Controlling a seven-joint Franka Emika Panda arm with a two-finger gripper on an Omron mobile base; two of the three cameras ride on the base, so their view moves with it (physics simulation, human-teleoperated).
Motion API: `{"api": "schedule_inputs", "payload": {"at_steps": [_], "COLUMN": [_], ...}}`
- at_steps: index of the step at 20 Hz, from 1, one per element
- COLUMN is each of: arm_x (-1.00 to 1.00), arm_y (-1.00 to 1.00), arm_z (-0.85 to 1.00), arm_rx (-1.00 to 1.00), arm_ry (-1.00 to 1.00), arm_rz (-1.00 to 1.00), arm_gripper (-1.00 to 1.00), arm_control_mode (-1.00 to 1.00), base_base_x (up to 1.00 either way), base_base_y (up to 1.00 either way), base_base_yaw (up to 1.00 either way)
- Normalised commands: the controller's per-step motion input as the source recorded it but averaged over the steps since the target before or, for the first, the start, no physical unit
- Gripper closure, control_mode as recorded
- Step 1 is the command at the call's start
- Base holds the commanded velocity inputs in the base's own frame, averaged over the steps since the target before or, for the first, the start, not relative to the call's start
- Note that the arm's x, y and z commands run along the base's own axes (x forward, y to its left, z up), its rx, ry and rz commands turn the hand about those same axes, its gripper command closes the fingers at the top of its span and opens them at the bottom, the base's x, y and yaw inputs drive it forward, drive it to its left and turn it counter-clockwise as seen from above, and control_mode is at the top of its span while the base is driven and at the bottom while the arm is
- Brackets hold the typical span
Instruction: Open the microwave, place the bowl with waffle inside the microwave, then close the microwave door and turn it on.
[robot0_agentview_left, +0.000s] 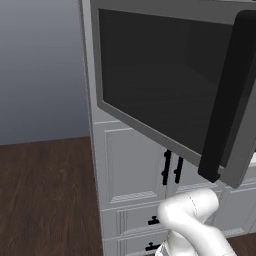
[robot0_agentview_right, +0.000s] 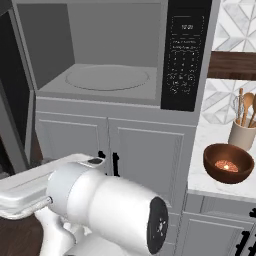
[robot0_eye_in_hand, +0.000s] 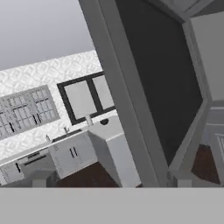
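Standing open, the microwave door (robot0_agentview_left: 165, 80) is swung wide to the left, its dark window and black bar handle (robot0_agentview_left: 227, 95) facing the left base camera, leaving the microwave (robot0_agentview_right: 115, 55) cavity bare with its round turntable (robot0_agentview_right: 107, 77) in plain sight. The bowl (robot0_agentview_right: 228, 163) sits on the white bench (robot0_agentview_right: 200, 175) well to the right of the cavity and lower than its floor, just in front of a pale utensil crock (robot0_agentview_right: 243, 132). The arm is folded low and left, with the hand camera looking along the door's edge, so the bowl lies far to the gripper's right, across the full width of the opening. Gripper fingertips are visible at the bottom of the hand view; by its reading the gripper is spread fully wide, and nothing appears held. Bowl: round, deep, dark reddish-brown, with a small bright orange-tan patch at the bottom, likely the waffle. Next move, judged: swing right and down to the bowl's rim.
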Motion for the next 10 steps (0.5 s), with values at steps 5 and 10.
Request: {"api": "schedule_inputs", "payload": {"at_steps": [5, 10], "arm_x": [1.00, 0.94], "arm_y": [0.00, 0.00], "arm_z": [-0.22, -0.10], "arm_rx": [0.14, 0.10], "arm_ry": [0.09, 0.09], "arm_rz": [0.40, 0.13], "arm_gripper": [-1.00, -1.00], "arm_control_mode": [-1.00, -1.00], "base_base_x": [0.00, 0.00], "base_base_y": [0.00, 0.00], "base_base_yaw": [0.00, 0.00]}}
